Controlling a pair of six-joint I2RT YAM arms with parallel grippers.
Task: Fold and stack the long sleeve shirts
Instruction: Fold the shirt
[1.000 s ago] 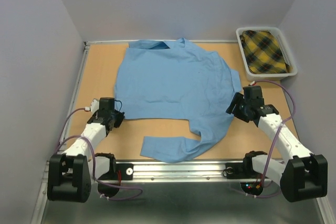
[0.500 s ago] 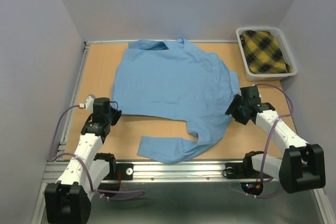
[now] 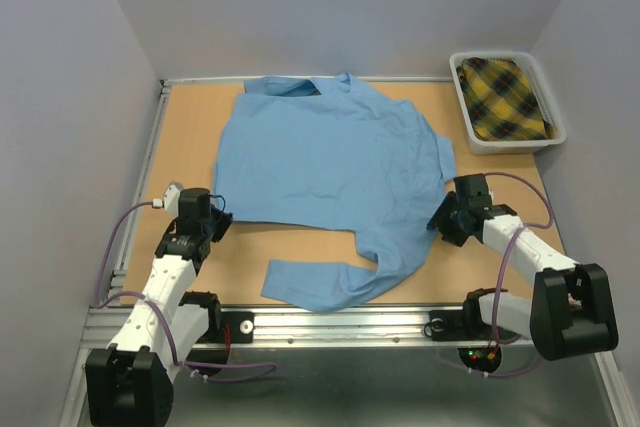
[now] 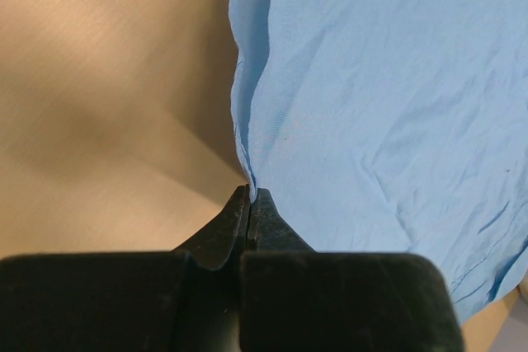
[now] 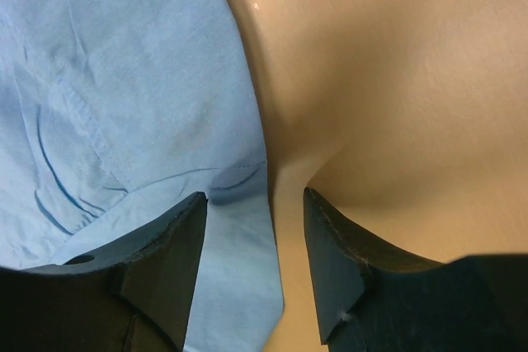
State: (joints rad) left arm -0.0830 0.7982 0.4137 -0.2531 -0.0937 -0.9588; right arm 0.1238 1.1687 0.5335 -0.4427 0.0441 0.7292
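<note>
On the table (image 3: 190,137), wrist views show left claw (image 4: 249,195) pinching shirt (image 4: 371,121), right claw (image 5: 254,197) open.

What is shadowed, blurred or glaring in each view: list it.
Top external: even light, sharp. Left wrist: left gripper dark and slightly soft, broad shadow on the table. Right wrist: small glints on the table beside the light blue shirt, shadow ahead of the right gripper.

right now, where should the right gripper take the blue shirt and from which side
Take the blue shirt at its right side edge, coming in low from the bare table on the right. That edge lies flat there and runs between the open fingers of the right gripper, one finger over cloth, the other over wood.
</note>
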